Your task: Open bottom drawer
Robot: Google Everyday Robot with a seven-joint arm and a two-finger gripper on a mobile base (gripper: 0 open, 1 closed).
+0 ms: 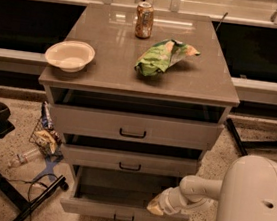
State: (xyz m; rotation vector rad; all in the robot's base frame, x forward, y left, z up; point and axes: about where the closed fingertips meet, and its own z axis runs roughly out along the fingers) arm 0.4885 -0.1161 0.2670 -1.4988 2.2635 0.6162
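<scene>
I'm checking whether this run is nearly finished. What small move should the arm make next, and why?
Probably lift the gripper clear: it sits at the top edge of the lowest grey-beige drawer front, right of its black bar handle, and that drawer stands well out, interior exposed.

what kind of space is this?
Probably a lab or office test area: drawer cabinet with can, chip bag and bowl on top, long counters behind. End effector is at the right front corner of the open bottom drawer.
</scene>
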